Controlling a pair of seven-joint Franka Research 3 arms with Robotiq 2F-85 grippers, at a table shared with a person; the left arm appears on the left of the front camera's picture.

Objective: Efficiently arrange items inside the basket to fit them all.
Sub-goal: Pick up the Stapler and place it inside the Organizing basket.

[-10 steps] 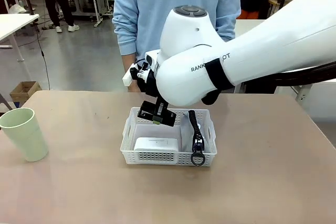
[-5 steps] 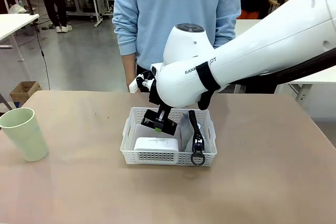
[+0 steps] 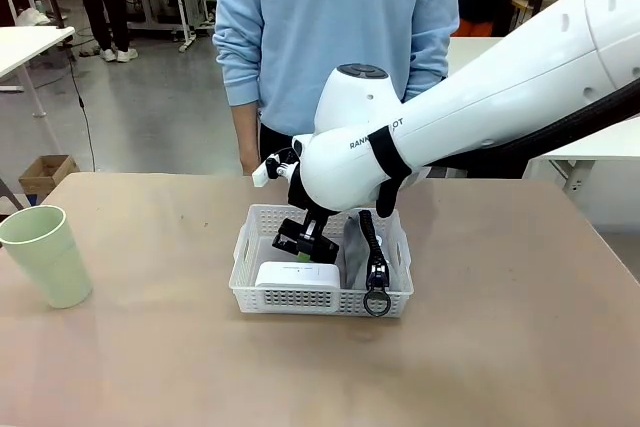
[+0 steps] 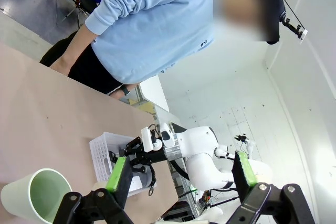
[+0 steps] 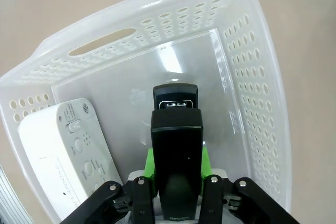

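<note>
The stapler [image 5: 177,156] is clamped in the right arm's jaws over the basket [image 3: 300,299], mid-frame; the left arm's jaws are spread wide, empty.

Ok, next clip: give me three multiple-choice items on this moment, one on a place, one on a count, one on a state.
1. Where is the cup?
A in a person's hand
B on the table, left of the basket
C held by a pincer

2. How many items rest unheld in the basket?
A none
B four
C two

3. The right pincer is:
A shut on the stapler
B open
C shut on nothing

Answers:
1. B: in the front view the cup stands on the table, apart from the basket.
2. C: only the box and the case rest there.
3. A: in the right wrist view the stapler is clamped in it.
</note>
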